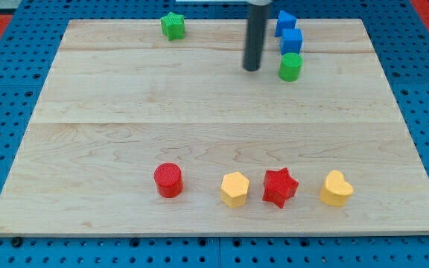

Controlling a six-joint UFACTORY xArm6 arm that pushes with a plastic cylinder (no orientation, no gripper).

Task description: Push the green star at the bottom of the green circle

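The green star (pixel 173 26) sits near the view's top edge of the wooden board, left of centre. The green circle (pixel 290 66) stands at the view's upper right, just below two blue blocks. My tip (pixel 252 68) rests on the board just left of the green circle, with a small gap between them. The tip is far to the right of the green star and a little lower in the view.
A blue cube (pixel 291 40) and another blue block (pixel 285 22) stand above the green circle. Along the view's bottom are a red cylinder (pixel 168 179), a yellow hexagon (pixel 234 188), a red star (pixel 279 186) and a yellow heart (pixel 336 188). The wooden board (pixel 125 112) lies on a blue pegboard.
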